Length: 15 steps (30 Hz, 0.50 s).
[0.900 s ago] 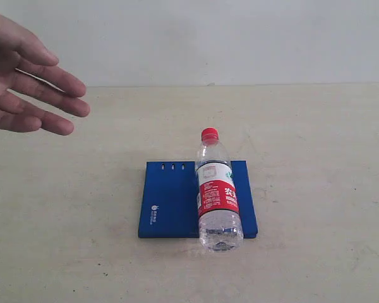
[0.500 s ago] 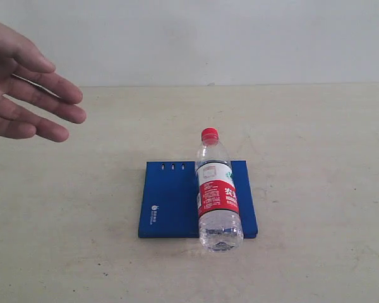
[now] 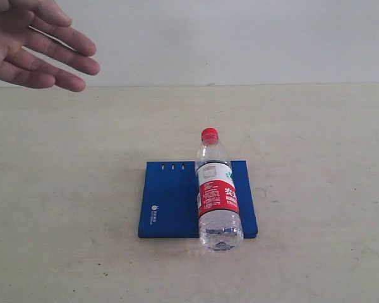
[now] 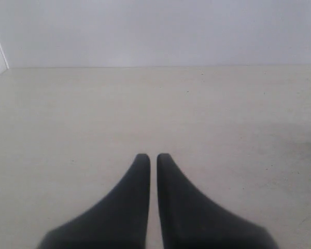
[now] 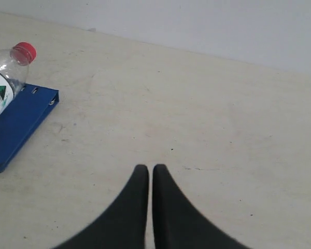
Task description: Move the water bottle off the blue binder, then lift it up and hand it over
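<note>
The bottle (image 3: 218,192) is lying on its side along the binder's (image 3: 167,202) right part with its base overhanging the near edge, so it needs sliding off first. The left claw (image 4: 153,157) and right claw (image 5: 146,168) are sitting pinched together, empty, over the desk (image 3: 316,158). An open hand (image 3: 31,41) is hovering, probably for the handover.

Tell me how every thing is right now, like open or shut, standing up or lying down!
Water bottle: lying on its side on the binder, red cap on, nothing holding it.
Blue binder: closed, flat on the table, bottle on top.
Left gripper: shut, empty.
Right gripper: shut, empty.
Person's hand: open, up in the air, holding nothing.
</note>
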### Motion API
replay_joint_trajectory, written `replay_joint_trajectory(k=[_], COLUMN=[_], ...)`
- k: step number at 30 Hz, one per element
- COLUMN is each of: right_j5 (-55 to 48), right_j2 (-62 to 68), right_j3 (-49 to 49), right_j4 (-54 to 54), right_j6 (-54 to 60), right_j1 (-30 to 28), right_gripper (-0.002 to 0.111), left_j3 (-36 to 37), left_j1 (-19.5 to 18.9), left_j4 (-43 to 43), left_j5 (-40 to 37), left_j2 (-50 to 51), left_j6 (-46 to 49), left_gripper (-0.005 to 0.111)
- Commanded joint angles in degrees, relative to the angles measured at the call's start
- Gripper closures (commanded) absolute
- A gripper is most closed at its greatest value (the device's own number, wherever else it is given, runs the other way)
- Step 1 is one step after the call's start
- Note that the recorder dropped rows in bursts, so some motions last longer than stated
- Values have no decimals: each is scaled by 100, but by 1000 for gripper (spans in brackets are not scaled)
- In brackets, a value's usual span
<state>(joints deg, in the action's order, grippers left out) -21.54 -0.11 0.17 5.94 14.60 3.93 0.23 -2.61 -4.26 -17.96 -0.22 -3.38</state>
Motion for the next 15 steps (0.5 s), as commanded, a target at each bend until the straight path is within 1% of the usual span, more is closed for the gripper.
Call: replay_joint_trajectory(k=[1,6,11,12,14,15], right_j5=[37,66,414,585,968,1258], right_j2=[11,11,11,11,11,11], right_j3=[-17,-17,-17,-17,-17,-17], right_j4=[-53,-70,198,462,1571,1962], right_j6=[195,366,327,251,-224,-408], right_j1=[6,6,6,6,6,6], right_gripper=[107,107,107,107,107,107], left_j3=[-23,-23,-23,-23,-23,-23], left_j1=[-17,-17,-17,-17,-17,-17], left_j4=[-19,-19,-19,-19,-19,-19], left_j5=[44,44,44,44,44,44], left_j2=[22,22,22,22,22,22], left_j6=[-49,-49,-49,-49,-49,-49], left_gripper=[102,102,102,102,102,102])
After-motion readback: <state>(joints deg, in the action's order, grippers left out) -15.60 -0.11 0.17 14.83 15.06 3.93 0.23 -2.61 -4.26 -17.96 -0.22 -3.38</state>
